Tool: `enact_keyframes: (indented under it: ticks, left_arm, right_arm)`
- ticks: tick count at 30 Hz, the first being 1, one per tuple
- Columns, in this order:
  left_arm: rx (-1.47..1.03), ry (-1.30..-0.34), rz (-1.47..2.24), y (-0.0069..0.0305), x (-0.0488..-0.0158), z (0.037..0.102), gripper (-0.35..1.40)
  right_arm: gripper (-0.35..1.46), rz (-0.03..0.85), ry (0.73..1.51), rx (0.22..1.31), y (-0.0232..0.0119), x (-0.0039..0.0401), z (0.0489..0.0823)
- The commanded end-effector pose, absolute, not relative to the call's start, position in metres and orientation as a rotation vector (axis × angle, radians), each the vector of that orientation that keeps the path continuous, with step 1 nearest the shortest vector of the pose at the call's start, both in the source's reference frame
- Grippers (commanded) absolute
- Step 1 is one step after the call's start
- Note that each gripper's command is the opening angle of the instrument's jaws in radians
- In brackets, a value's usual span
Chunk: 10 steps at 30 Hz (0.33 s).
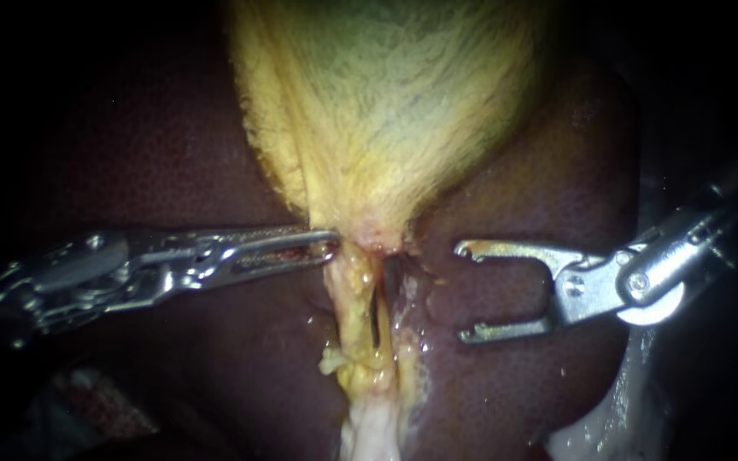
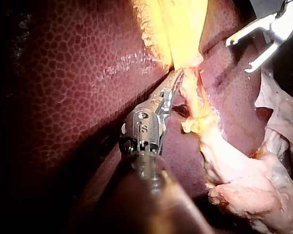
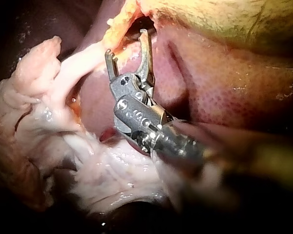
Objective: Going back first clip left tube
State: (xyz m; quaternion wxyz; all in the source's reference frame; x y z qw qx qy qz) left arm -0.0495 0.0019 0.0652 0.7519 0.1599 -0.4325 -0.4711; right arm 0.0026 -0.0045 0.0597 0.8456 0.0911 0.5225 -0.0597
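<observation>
Dark liver [image 1: 172, 171] behind yellowish, glistening left tube [image 1: 348, 299]

The yellow-green gallbladder [image 1: 386, 102] lies on the dark liver [image 1: 172, 154], pale tissue [image 1: 369, 435] below.

Room to the right of the tubes: a bare strip of liver [image 1: 437, 299] was seen between the tubes and the right instrument [image 1: 461, 292]. Its jaws were spread wide with nothing between them.
Room between the tubes: a narrow dark slit [image 1: 377, 318] was noted between the left tube [image 1: 343, 294] and the right tube [image 1: 401, 299]. It was closed at its lower end, where the strands met.
Obstacle, left side: the left instrument [image 1: 330, 242] was laid across the liver, with its tip against the gallbladder [image 1: 369, 102] neck.
Obstacle, above: the way was closed off by the gallbladder.
Obstacle, below: pale fatty tissue [image 1: 369, 431] was heaped at the tubes' lower end.
</observation>
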Motion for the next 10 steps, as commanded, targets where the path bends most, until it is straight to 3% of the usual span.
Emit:
enact_keyframes:
  ticks: [1,10]
  left_arm:
    - [0.35,-0.944,-1.028,0.0019,-0.0495,0.0652,-0.15]
    - [0.351,-0.945,-1.026,0.002,-0.0494,0.0655,-0.15]
  right_arm:
    - [0.6,-0.126,1.103,0.192,-0.0045,0.0026,0.0597]
    - [0.6,-0.126,1.102,0.192,-0.0044,0.0026,0.0598]
